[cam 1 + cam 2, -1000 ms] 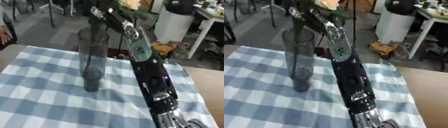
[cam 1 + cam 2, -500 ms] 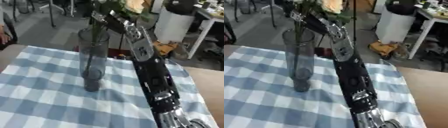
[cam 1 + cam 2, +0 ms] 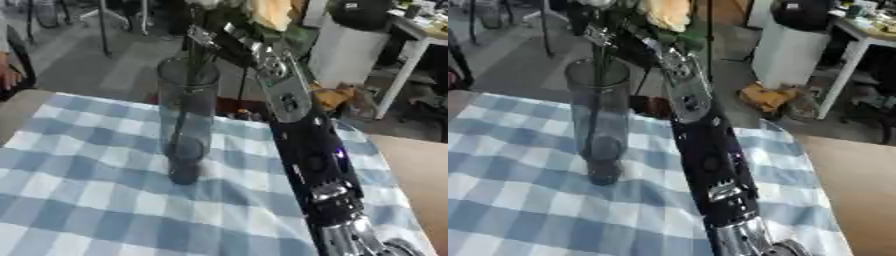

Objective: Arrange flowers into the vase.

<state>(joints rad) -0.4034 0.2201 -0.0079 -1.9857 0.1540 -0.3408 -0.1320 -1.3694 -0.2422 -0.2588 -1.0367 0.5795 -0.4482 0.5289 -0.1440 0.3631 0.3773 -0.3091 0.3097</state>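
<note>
A tall clear glass vase (image 3: 186, 117) stands upright on the blue and white checked cloth (image 3: 79, 200). My right arm runs from the lower right corner up across the cloth to the top of the view. Its hand (image 3: 208, 37) hangs just above the vase's mouth, curled round a bunch of flowers. A cream rose (image 3: 667, 12) and green leaves (image 3: 297, 35) show above the hand. A dark stem (image 3: 184, 100) reaches down inside the vase. The left hand does not show in either view.
Bare wooden table (image 3: 420, 170) lies to the right of the cloth. Behind the table is an office floor with a white bin (image 3: 350, 45), a desk (image 3: 420, 30) and chair legs. A person's hand (image 3: 9, 75) shows at the far left edge.
My right hand has stayed about where it was above the vase's mouth with the flowers, and the stems still reach into the vase. The vase has stayed put.
</note>
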